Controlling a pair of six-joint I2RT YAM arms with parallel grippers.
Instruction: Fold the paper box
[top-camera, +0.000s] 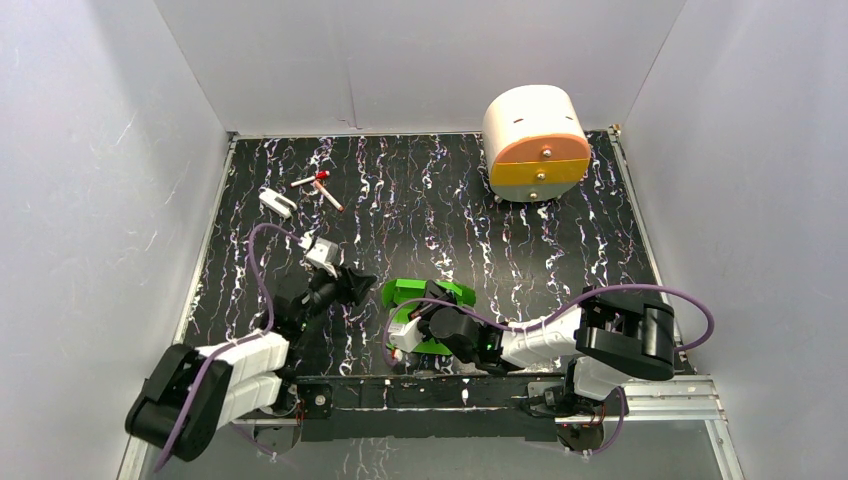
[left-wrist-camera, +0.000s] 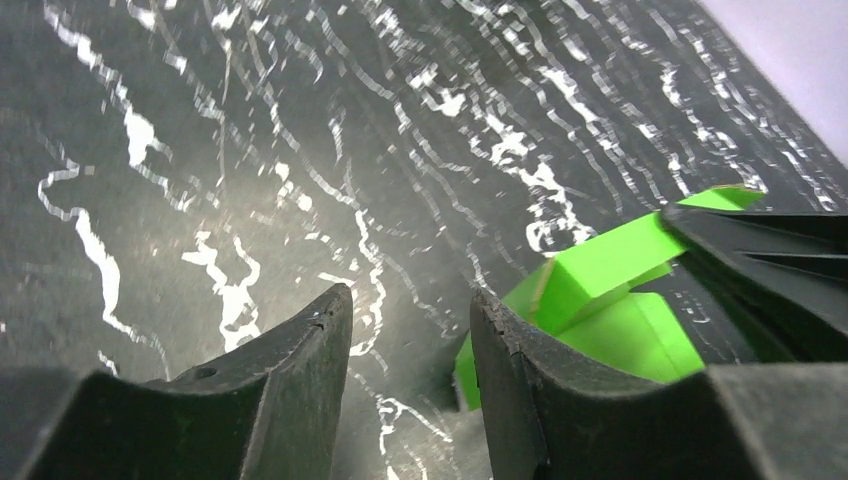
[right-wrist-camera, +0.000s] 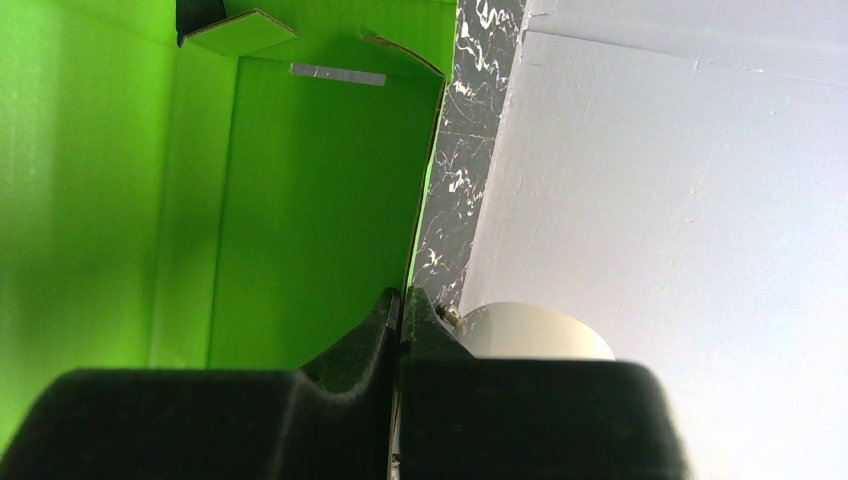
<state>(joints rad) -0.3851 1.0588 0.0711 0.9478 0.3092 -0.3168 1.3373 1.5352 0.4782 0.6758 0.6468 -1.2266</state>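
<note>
The bright green paper box (top-camera: 420, 296) lies part-folded on the black marbled table near the front middle. My right gripper (top-camera: 425, 318) is shut on the edge of one of its walls; in the right wrist view the thin card edge (right-wrist-camera: 425, 190) runs down between the closed fingertips (right-wrist-camera: 402, 300), with the green inside panels (right-wrist-camera: 300, 200) filling the left. My left gripper (top-camera: 360, 282) is open and empty, just left of the box. In the left wrist view its fingers (left-wrist-camera: 410, 320) straddle bare table, and the box (left-wrist-camera: 610, 300) lies right of them, under the right gripper.
A cream-and-orange rounded drawer unit (top-camera: 535, 145) stands at the back right. A small white object (top-camera: 277, 202) and red-and-white sticks (top-camera: 320, 185) lie at the back left. White walls enclose the table; a metal rail (top-camera: 640, 395) runs along the front edge.
</note>
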